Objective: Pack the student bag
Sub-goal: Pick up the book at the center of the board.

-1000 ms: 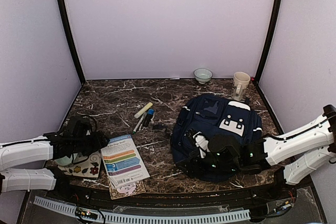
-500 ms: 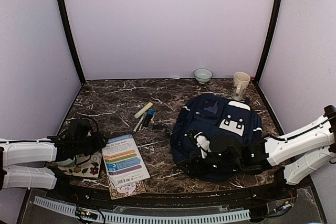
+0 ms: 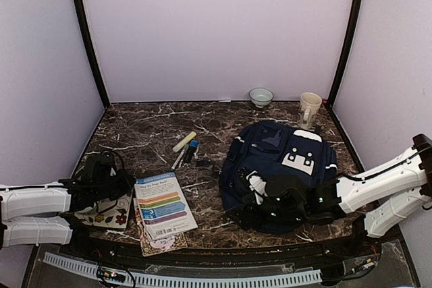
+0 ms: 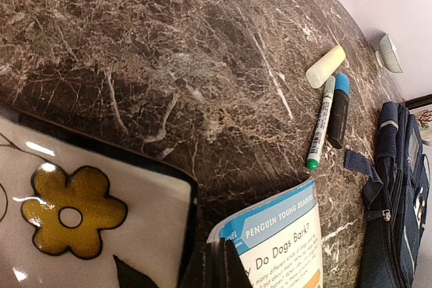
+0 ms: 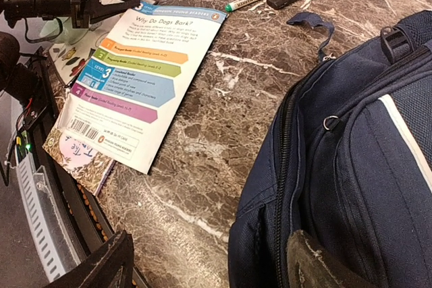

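student bag (image 3: 270,143) lies flat at 4 o'clock on surface (image 3: 148,126) | right end effector (image 5: 209,237) at bag's 7 o'clock edge, fingers spread wide | left end effector (image 3: 128,183) at 8 o'clock, pinched on book (image 3: 162,204) corner

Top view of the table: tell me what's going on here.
Two arms are packing the student bag. The left gripper pinches a corner of the paperback reader, which lies on the table left of the bag. The right gripper hangs open over the bag's zipper side. The markers lie loose on the table, not yet packed.
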`<action>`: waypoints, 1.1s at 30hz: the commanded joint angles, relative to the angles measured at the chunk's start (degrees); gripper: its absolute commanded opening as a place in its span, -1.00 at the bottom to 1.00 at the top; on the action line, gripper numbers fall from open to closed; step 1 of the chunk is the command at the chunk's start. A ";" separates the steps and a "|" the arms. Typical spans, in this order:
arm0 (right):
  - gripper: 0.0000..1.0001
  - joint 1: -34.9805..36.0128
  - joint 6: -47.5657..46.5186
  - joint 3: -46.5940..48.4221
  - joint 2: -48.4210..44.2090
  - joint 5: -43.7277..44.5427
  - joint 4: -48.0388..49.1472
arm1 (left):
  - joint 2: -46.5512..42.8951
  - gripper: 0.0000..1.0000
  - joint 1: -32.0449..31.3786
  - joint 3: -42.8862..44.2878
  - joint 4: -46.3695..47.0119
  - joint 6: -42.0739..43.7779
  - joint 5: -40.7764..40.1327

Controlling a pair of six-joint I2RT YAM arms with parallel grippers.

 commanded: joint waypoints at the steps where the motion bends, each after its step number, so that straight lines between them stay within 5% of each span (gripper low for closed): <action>1: 0.57 0.40 -0.88 2.68 1.22 1.60 0.31 | -5.52 -1.00 -0.08 2.61 -5.25 1.41 -1.37; 11: 0.59 -0.40 -1.52 7.37 0.07 7.43 -4.26 | -13.71 -1.00 -0.16 6.86 -3.58 6.64 2.17; 24: 0.68 -3.10 -7.13 9.73 -2.25 -4.98 -4.90 | -12.36 -1.00 -1.00 15.77 0.77 15.17 12.22; 33: 0.82 -6.48 -11.92 9.18 -7.67 -10.30 -4.39 | -5.77 -1.00 -10.60 25.93 0.52 21.62 16.12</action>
